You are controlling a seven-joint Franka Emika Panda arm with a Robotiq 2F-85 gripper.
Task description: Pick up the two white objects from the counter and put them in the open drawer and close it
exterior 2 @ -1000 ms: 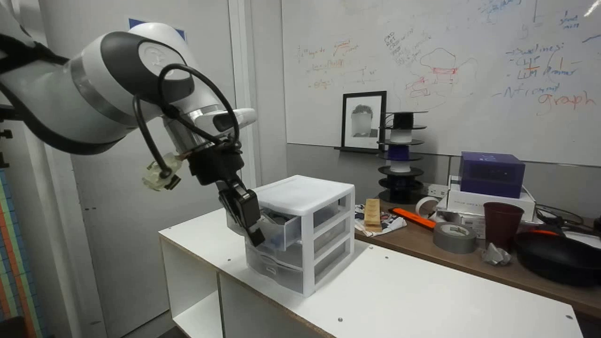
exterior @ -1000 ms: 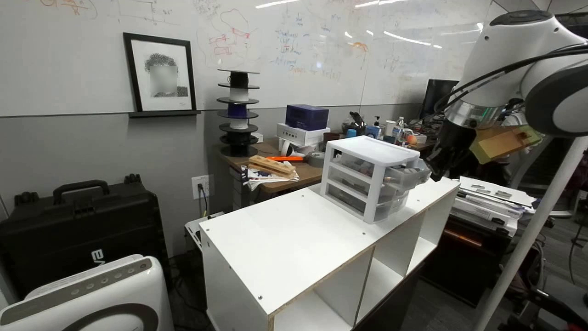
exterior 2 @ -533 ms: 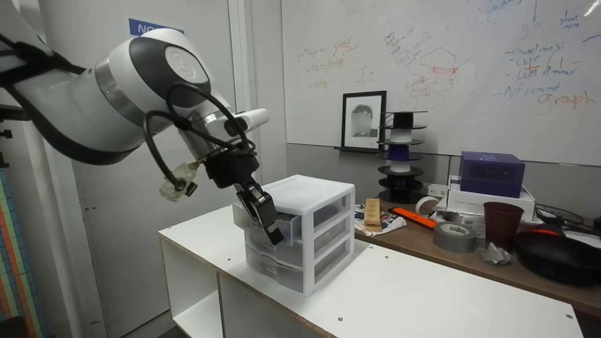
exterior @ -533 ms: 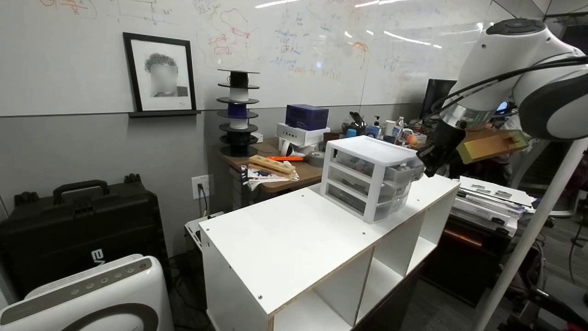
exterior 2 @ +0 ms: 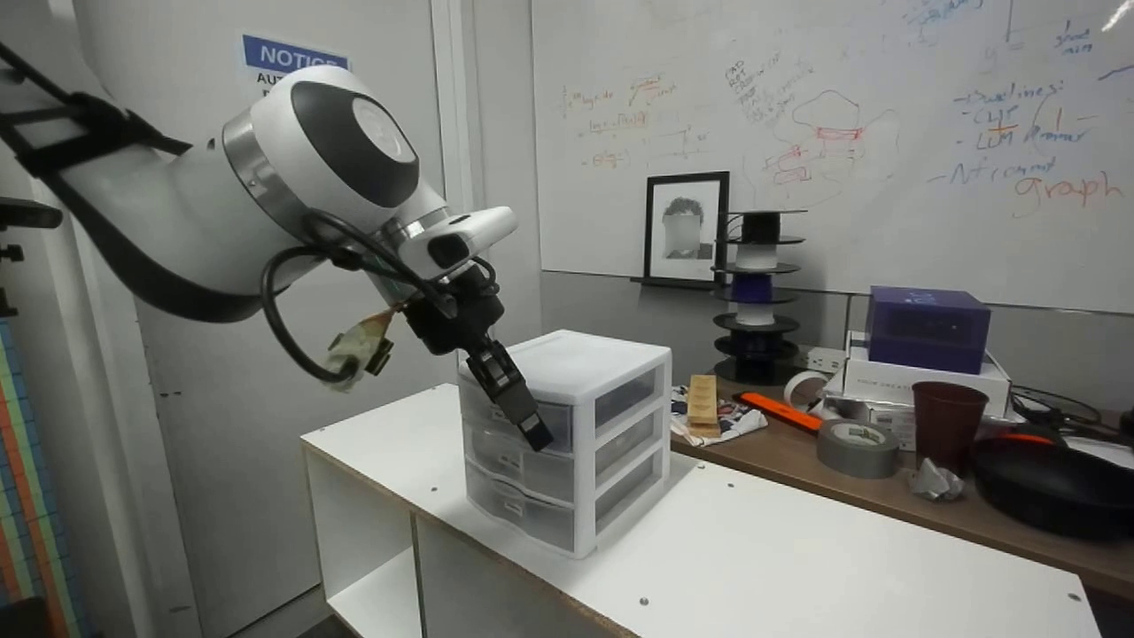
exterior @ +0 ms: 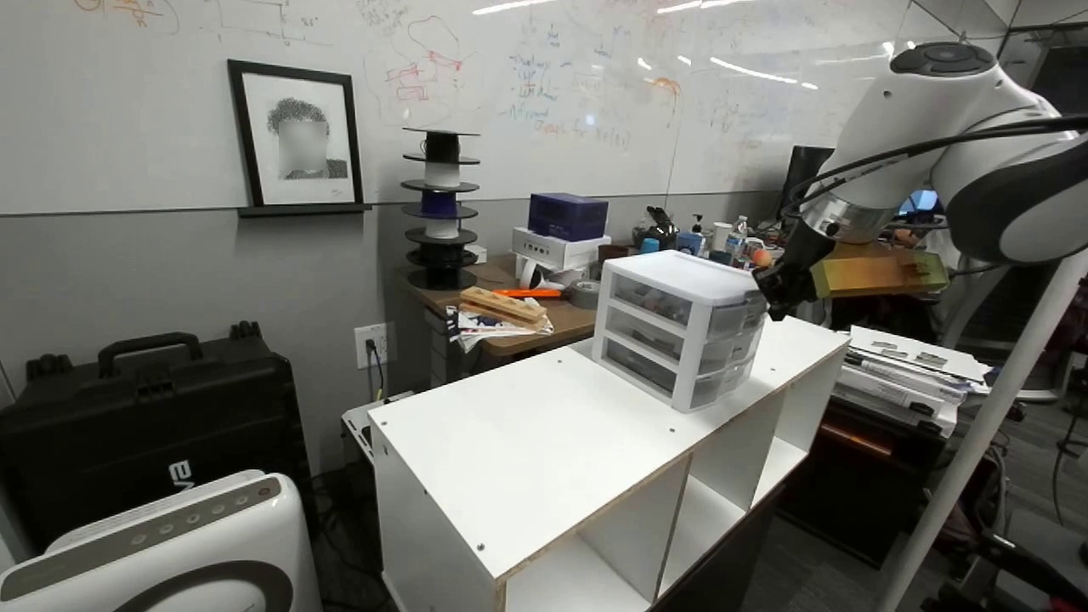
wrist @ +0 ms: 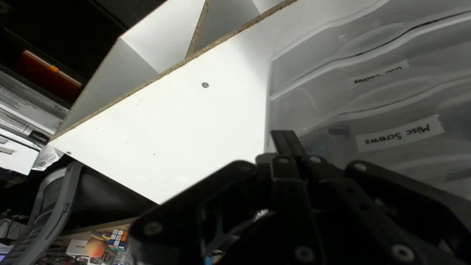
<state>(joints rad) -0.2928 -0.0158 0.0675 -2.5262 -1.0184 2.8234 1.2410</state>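
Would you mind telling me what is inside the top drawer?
In the wrist view, blurred dark shapes show through the cloudy front of the top drawer; the plastic hides what they are and whether the white objects are inside.

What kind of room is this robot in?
Probably a lab or workshop: the big whiteboard has notes and drawings on it, spools are stacked up, and a drawer is labelled "Misc Screws".
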